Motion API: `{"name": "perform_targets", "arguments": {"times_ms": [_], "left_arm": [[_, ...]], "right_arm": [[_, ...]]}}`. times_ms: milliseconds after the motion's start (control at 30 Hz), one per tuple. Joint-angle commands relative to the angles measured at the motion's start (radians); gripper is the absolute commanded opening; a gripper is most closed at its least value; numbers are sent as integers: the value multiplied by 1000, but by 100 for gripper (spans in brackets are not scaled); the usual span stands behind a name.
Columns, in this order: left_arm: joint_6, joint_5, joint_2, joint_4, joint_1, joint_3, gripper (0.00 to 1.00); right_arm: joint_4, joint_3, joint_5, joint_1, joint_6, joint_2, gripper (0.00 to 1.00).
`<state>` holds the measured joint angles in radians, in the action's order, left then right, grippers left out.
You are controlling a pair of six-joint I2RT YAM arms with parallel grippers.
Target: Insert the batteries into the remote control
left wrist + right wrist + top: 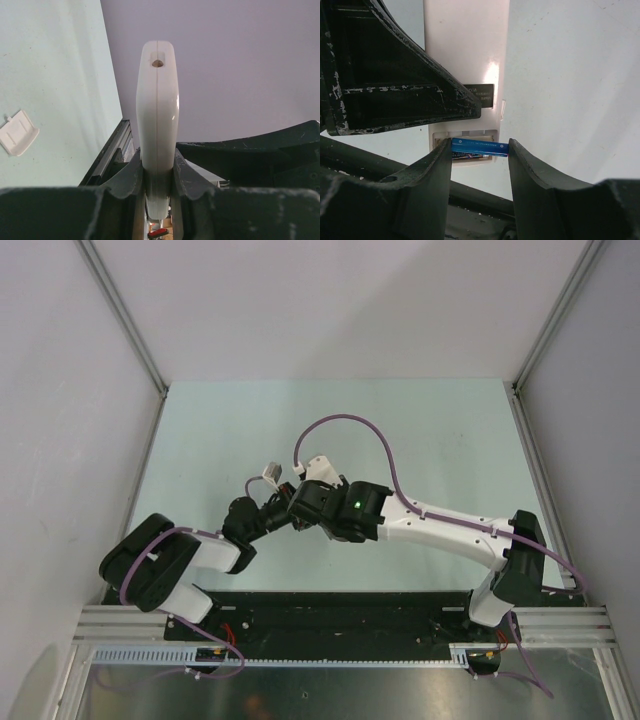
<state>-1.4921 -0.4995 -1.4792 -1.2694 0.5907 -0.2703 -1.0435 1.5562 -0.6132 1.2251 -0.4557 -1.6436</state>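
Left gripper [158,169] clamped on remote control [158,110], held edge-on and upright. Right gripper [480,151] pinches blue battery [480,146] end to end at the remote's open bay, with dark battery [469,156] touching it at 6 o'clock. White cover [19,132] lies on table [60,75], 9 o'clock of remote.

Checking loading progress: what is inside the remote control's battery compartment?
A blue battery lies across the open bay of the remote control, gripped endwise by the right tool. A darker battery peeks out beneath it; the fingers cover the rest.
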Motion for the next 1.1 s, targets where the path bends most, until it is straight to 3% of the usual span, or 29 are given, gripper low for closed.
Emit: {"name": "perform_targets", "arguments": {"times_ms": [0,233,1067], "left_arm": [[0,7,5,-160,6,-6,0],[0,7,8,-160,6,-4,0],[1,6,-7,-160,6,-4,0]], "right_arm": [[-33,38,-23,7,-24,-7,47],[-36,44,-26,5,-34,-4,57],[16,73,-13,10,-75,71,75]]}}
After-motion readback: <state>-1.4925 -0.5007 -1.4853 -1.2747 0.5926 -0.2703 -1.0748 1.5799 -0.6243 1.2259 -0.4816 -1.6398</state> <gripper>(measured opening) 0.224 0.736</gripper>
